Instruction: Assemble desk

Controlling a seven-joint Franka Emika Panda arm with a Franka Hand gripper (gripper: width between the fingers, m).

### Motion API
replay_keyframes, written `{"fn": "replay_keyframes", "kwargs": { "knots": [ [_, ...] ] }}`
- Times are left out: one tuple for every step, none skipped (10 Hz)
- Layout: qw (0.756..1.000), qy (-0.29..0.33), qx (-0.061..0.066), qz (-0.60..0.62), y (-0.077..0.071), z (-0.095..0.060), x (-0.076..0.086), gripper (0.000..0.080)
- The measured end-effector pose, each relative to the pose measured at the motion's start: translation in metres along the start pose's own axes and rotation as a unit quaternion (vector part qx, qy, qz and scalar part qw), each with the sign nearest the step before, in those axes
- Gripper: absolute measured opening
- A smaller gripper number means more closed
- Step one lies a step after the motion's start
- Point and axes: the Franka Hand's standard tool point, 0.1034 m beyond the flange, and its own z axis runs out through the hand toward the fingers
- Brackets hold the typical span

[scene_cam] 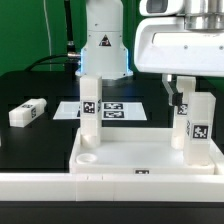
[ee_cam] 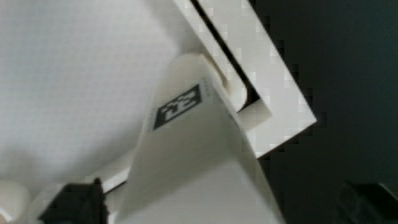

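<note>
The desk's white rimmed panel lies flat at the front of the table with its round corner sockets up. Three white tagged legs stand upright in it: one at the back on the exterior view's left, two on the right, one behind the other. A fourth leg lies loose on the black table. My gripper sits around the top of the front right leg. In the wrist view this leg fills the space between the jaws, and the dark finger stands slightly off it. The gripper is open.
The marker board lies flat behind the panel, in front of the robot's base. A white rail runs along the table's front edge. In the wrist view the panel's rim runs next to black table.
</note>
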Motion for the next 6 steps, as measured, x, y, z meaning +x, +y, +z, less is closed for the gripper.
{"fn": "replay_keyframes", "kwargs": {
  "knots": [
    [1.000,0.000,-0.001,-0.026,0.0000,0.0000,-0.0001,0.0648],
    [0.998,0.002,-0.004,-0.061,0.0005,0.0001,0.0001,0.0648],
    [0.996,0.002,-0.005,-0.084,0.0008,0.0004,0.0000,0.0648],
    [0.995,0.003,-0.005,-0.101,0.0012,0.0006,0.0001,0.0648],
    [0.991,0.007,-0.004,-0.131,0.0015,0.0009,0.0008,0.0646],
    [0.991,0.007,-0.004,-0.132,0.0009,0.0010,0.0003,0.0646]
  ]
}}
